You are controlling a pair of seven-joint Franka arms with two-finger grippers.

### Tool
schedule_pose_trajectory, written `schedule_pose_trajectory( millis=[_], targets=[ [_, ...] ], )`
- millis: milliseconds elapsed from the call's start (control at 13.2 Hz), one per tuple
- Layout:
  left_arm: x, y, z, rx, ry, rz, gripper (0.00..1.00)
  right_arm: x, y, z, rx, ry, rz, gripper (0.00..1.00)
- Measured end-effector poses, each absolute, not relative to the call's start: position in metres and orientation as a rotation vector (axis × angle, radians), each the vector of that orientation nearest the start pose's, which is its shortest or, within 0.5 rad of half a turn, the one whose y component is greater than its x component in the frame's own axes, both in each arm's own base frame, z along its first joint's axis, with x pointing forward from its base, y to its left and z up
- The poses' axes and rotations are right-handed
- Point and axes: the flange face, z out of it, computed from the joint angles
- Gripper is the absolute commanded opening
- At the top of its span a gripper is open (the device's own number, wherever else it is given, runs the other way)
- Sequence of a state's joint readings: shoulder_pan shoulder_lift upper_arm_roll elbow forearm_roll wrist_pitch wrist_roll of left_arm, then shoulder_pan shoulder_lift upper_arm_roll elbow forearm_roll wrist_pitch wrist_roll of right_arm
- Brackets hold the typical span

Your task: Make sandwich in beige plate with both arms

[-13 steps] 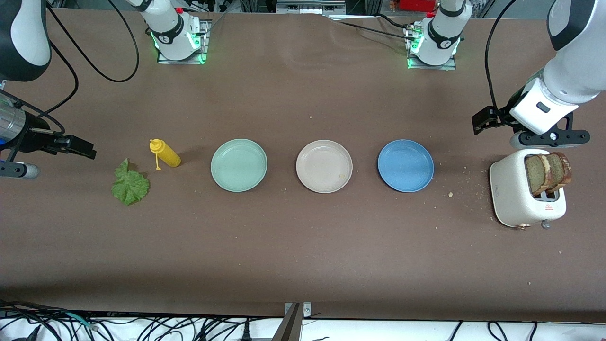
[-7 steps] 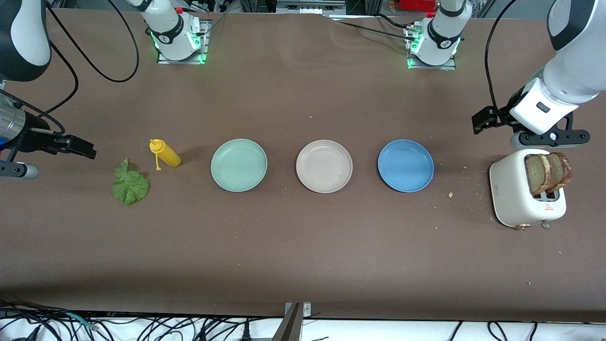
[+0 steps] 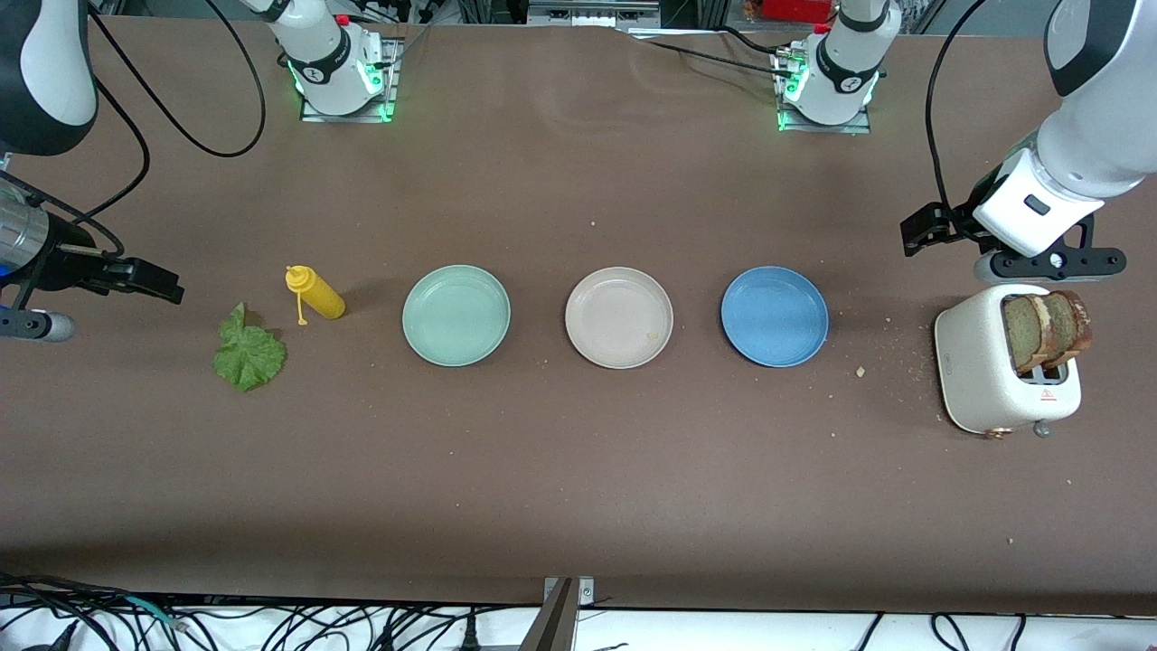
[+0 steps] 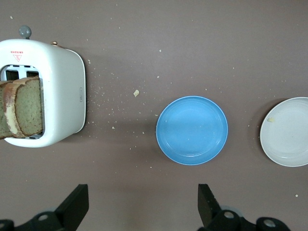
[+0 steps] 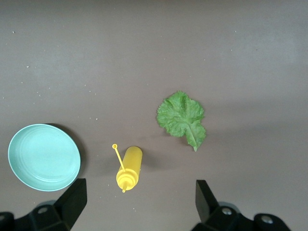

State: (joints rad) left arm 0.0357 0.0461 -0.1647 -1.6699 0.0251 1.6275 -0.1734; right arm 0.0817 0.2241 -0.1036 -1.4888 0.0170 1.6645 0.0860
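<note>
Front view shows three plates in a row across the middle of the frame on the brown counter [image 3: 578,470]: a mint-green plate [image 3: 456,316] left of centre, the beige plate [image 3: 619,317] at centre, bare but for a small crumb, and a blue plate [image 3: 775,316] right of centre. At the middle left of the frame a green lettuce leaf [image 3: 247,353] lies flat, with a yellow squeeze bottle [image 3: 315,293] on its side just beside it, between the leaf and the mint-green plate. At the middle right a white toaster [image 3: 1005,360] stands with two bread slices [image 3: 1046,329] sticking up from its slots, crumbs scattered on the counter near it.

The left gripper [image 3: 922,231] hangs at the right edge of the frame, above the counter just beside the toaster; in the left wrist view its jaws stand wide apart and hold nothing, with the toaster, blue plate and part of the beige plate below. The right gripper [image 3: 149,281] hangs at the left edge of the frame near the lettuce leaf; the right wrist view shows its jaws likewise spread and empty over the bottle and leaf
</note>
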Motion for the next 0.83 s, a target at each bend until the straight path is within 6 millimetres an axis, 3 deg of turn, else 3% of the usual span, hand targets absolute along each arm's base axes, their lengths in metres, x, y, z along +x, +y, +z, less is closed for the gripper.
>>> schedule_pose_trajectory(
  millis=[832],
  targets=[
    [0.5624, -0.0685, 0.5566, -3.107, -0.065, 0.136, 1.0, 0.6273, -0.01, 0.5412, -3.145, 0.181, 0.041, 1.0]
  ],
)
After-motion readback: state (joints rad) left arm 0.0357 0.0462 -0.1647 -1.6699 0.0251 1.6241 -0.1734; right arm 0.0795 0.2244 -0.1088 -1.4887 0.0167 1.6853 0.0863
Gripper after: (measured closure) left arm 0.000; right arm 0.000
